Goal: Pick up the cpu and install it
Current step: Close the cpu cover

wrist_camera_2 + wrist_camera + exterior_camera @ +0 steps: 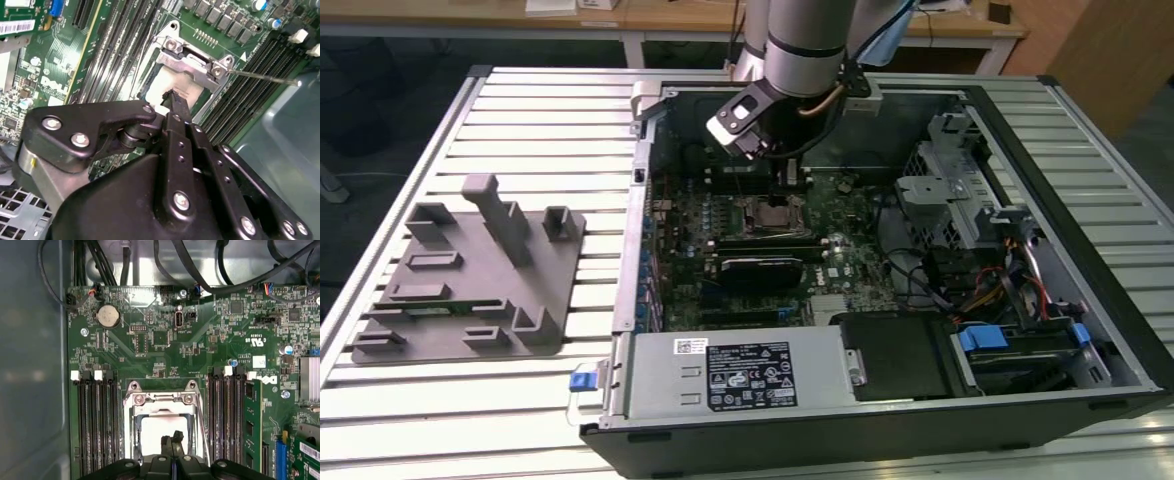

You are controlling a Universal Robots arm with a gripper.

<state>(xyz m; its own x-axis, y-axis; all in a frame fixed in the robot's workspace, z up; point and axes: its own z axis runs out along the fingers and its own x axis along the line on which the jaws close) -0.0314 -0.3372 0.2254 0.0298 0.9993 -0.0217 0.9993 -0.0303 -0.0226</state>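
The cpu is a pale silvery square lying flat inside the silver-framed socket on the green motherboard. In the second wrist view the cpu shows beyond the dark fingertips, with the socket's metal plate behind it. My gripper hangs directly over the chip, its two thin black fingers pressed together with nothing between them. I cannot tell whether the tips touch the chip. In the exterior view the gripper reaches down into the open computer case just above the socket.
Memory slots flank the socket, and one memory stick stands seated. A thin socket lever sticks out sideways. A black block lies near the socket. Cables and drive bays fill one side. A grey fixture stands outside the case.
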